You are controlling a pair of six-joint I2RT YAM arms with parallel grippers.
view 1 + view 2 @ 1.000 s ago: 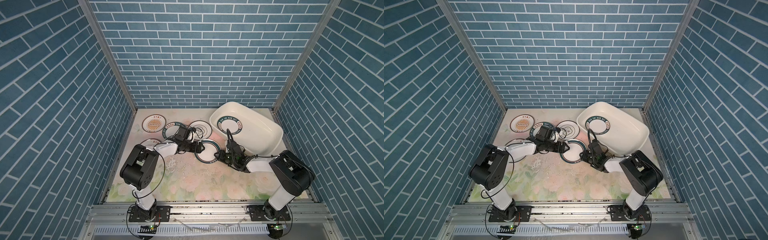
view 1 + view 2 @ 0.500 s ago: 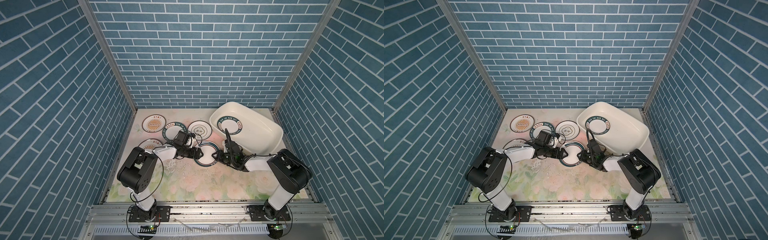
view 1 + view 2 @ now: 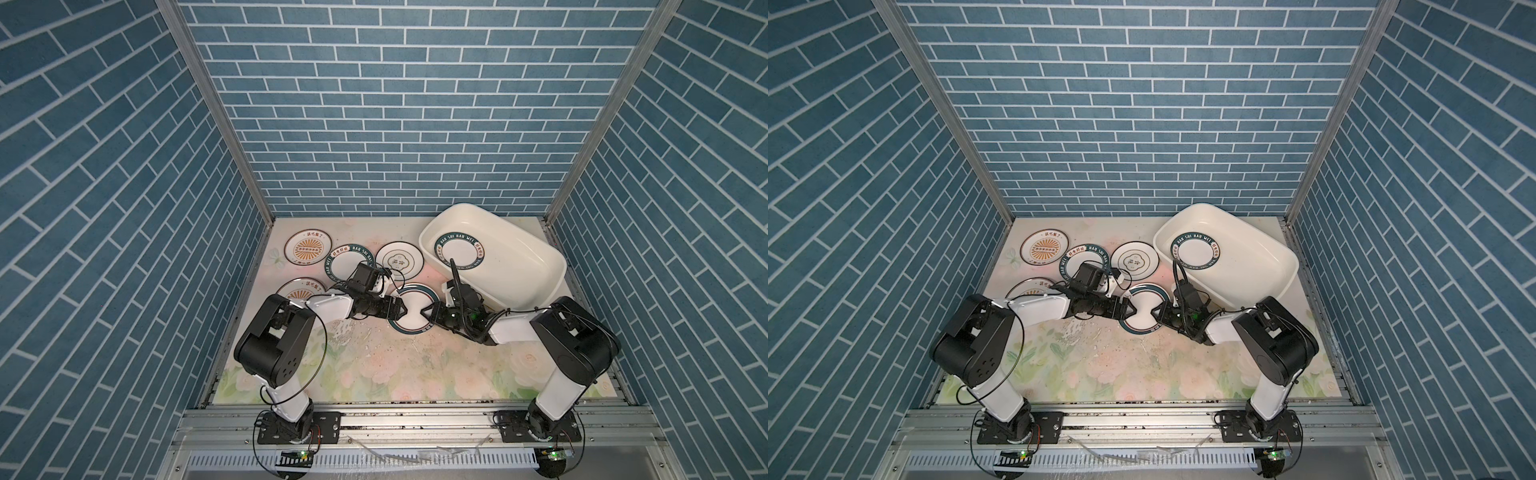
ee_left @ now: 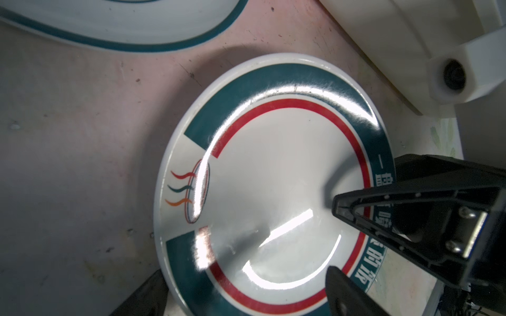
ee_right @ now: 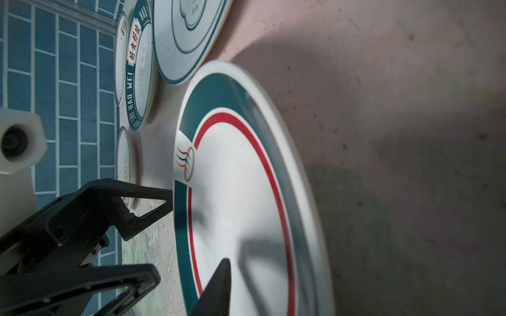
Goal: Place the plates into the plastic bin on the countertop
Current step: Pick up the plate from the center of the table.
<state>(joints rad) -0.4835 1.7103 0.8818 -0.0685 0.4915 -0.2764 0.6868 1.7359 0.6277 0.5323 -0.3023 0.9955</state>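
Note:
A white plate with a green partial ring (image 3: 413, 296) (image 4: 273, 177) (image 5: 241, 191) lies mid-countertop between both grippers. My left gripper (image 3: 402, 310) (image 4: 243, 270) is open at its left edge, one finger on the countertop outside the rim and one over the plate. My right gripper (image 3: 424, 311) (image 4: 364, 184) is rolled on its side and part open around the right rim. Its upper finger (image 5: 216, 290) lies over the plate; the lower one goes under the rim, hidden. The plastic bin (image 3: 519, 270) stands at the back right with a lettered plate (image 3: 459, 253) inside.
Other plates lie at the back left: a sunburst plate (image 3: 308, 247), a lettered-rim plate (image 3: 345, 268), a quatrefoil plate (image 3: 400, 260), and a second sunburst plate (image 3: 301, 286) partly under my left arm. The floral countertop (image 3: 374, 365) stretches toward the front. Blue tiled walls enclose three sides.
My left gripper has come slightly forward at the ringed plate's left edge. My right gripper has slid left, further onto that plate. The plate has barely shifted.

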